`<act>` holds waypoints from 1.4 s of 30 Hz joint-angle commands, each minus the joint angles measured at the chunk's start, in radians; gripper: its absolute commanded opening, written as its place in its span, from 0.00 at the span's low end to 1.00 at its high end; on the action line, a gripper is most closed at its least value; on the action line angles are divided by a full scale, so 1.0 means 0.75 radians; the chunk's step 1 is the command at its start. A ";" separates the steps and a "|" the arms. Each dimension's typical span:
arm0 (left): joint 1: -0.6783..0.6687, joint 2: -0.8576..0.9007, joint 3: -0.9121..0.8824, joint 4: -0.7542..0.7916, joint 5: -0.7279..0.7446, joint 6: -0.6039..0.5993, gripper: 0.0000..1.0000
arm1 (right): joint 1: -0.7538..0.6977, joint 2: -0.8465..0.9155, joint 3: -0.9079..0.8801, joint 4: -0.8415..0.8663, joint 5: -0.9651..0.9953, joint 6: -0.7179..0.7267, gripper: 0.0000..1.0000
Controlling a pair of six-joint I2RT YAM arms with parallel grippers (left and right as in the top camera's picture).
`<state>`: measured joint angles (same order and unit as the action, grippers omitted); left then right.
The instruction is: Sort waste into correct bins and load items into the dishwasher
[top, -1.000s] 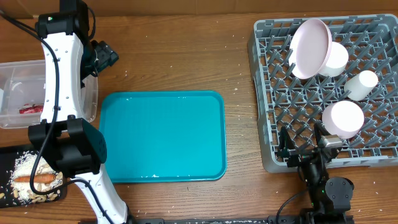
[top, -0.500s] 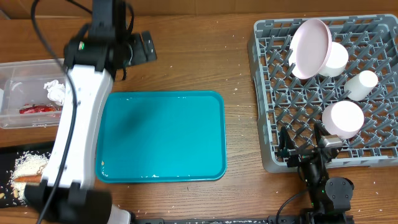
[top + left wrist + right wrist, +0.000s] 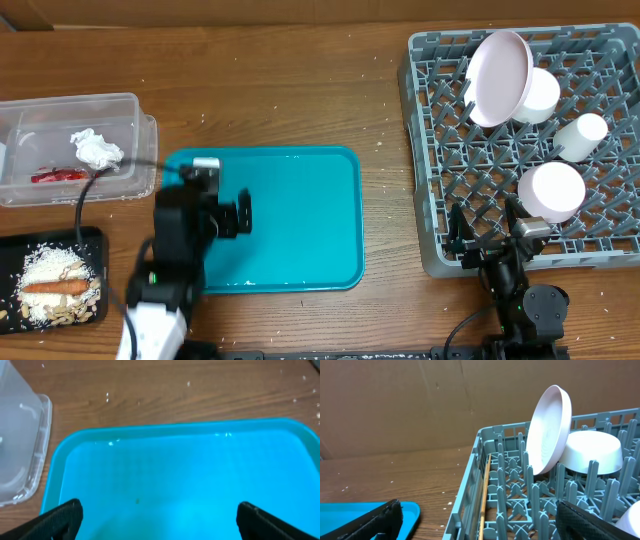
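The clear tub (image 3: 70,100) at the left holds the white tissue ball (image 3: 97,149) and the red wrapper (image 3: 57,176). The black tray (image 3: 92,245) in front of it holds rice crumbs (image 3: 45,262) and the orange stick (image 3: 58,287). The grey rack (image 3: 420,120) holds the pink plate (image 3: 500,77), two white bowls (image 3: 543,97) (image 3: 552,190), the cup (image 3: 582,133) and chopsticks (image 3: 485,495). My left gripper (image 3: 240,213) (image 3: 160,520) is open and empty over the teal tray (image 3: 300,220). My right gripper (image 3: 490,230) (image 3: 480,520) is open and empty at the rack's front left corner.
The teal tray (image 3: 180,475) lies bare between the bins and the rack, with the tub's corner (image 3: 25,445) beside it in the left wrist view. Small crumbs dot the wooden table (image 3: 300,90). A cardboard wall (image 3: 420,400) stands behind the rack (image 3: 470,485).
My left arm swung from above the tub at the back left, to the right and then forward, down over the teal tray. The tissue ball now shows in the tub. The right arm is still.
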<state>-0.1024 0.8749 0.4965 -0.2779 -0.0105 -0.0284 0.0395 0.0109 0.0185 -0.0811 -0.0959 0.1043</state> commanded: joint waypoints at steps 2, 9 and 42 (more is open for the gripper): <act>0.033 -0.349 -0.313 0.234 0.001 0.078 1.00 | -0.005 -0.011 -0.014 0.007 0.012 -0.006 1.00; 0.091 -0.745 -0.541 0.289 0.001 0.078 1.00 | -0.005 -0.011 -0.014 0.007 0.012 -0.006 1.00; 0.215 -1.161 -0.656 0.268 0.015 0.038 1.00 | -0.005 -0.011 -0.014 0.007 0.012 -0.006 1.00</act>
<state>0.0650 0.0151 0.0116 -0.0811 -0.0101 0.0029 0.0395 0.0109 0.0185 -0.0795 -0.0963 0.1040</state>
